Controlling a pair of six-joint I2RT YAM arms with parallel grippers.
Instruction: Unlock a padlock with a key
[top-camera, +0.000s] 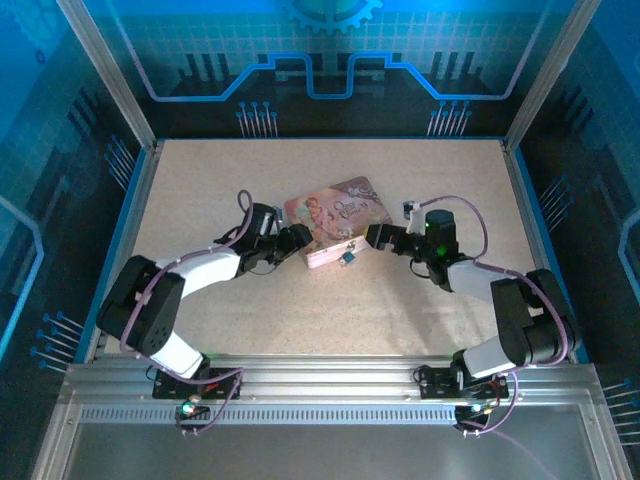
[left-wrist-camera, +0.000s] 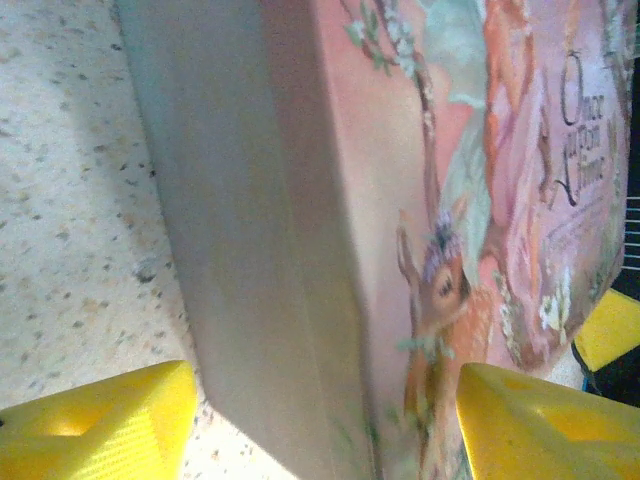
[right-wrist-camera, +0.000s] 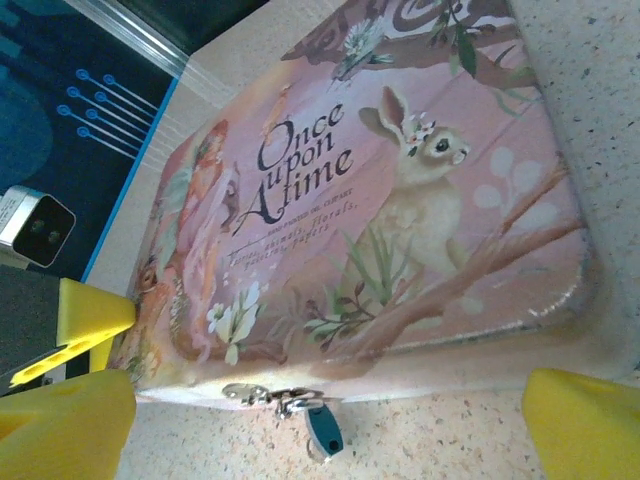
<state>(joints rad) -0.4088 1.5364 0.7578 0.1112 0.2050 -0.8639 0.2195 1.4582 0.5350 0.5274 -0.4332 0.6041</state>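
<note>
You read one title: "Once upon A time", dark lettering on lid of flat pink picture-printed tin box (right-wrist-camera: 370, 200). Smaller lines beneath title only partly readable.

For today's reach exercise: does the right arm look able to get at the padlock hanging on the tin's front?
Probably yes. The right gripper stands open beside the tin, and the padlock hangs free at the front latch, nothing lying between them.
</note>
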